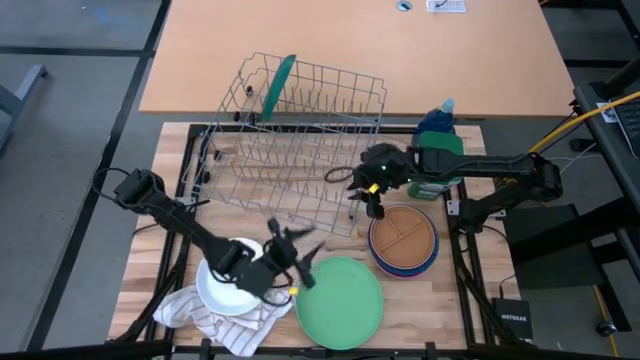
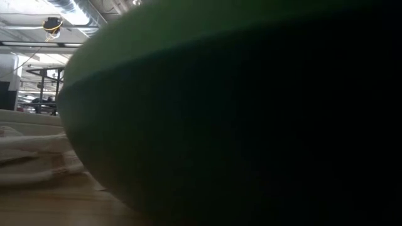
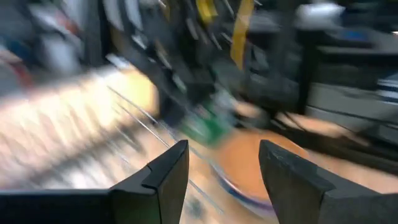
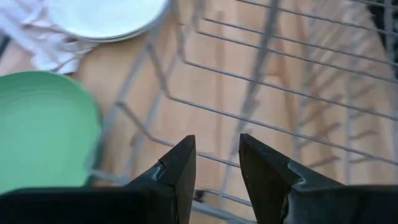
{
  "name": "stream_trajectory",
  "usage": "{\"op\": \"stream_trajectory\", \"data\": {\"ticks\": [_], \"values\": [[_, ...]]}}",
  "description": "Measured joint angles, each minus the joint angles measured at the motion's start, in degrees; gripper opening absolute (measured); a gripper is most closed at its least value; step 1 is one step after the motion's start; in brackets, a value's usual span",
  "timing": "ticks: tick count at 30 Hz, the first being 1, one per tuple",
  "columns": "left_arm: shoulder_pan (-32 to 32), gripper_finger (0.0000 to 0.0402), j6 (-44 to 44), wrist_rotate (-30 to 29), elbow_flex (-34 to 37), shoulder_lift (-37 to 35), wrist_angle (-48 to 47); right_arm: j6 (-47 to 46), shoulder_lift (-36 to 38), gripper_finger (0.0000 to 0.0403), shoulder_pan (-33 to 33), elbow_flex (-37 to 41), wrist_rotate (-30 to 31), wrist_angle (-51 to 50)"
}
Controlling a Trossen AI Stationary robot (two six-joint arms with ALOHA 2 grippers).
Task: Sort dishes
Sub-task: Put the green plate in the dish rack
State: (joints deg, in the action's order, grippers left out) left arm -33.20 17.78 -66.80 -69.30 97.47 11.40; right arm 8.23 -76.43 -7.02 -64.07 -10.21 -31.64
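Note:
A dark green plate [image 1: 278,83] stands on edge in the wire dish rack [image 1: 300,140]. A light green plate [image 1: 340,300] lies flat at the table's near edge and fills the low view [image 2: 239,125]. A white plate [image 1: 225,285] lies on the striped cloth [image 1: 215,318]. A tan-brown divided plate [image 1: 404,238] sits on a blue plate [image 1: 425,262]. My left gripper [image 1: 300,262] is open and empty, between the white and light green plates; its wrist view [image 3: 224,162] faces the tan plate [image 3: 261,155]. My right gripper [image 1: 372,205] is open and empty at the rack's near right corner [image 4: 217,155].
A green-lidded container [image 1: 437,160] stands right of the rack, under my right arm. The rack's wires [image 4: 261,93] lie just beyond my right fingers. The striped cloth shows at the left in the low view [image 2: 25,150]. Bare wood [image 1: 250,225] lies between the rack and the near plates.

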Motion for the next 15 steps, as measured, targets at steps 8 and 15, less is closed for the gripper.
{"op": "stream_trajectory", "data": {"ticks": [8, 15], "values": [[0.5, 0.0184, 41.6, 17.8, 0.1, 0.0, -31.7, -1.7, 0.2, 0.0127, 11.8, 0.0, -0.4, -3.8], [4.0, 0.0184, 52.8, 36.4, 2.3, 0.0, -36.1, -9.6, 0.0, 0.0127, 25.0, 0.0, 5.2, -5.0]]}}
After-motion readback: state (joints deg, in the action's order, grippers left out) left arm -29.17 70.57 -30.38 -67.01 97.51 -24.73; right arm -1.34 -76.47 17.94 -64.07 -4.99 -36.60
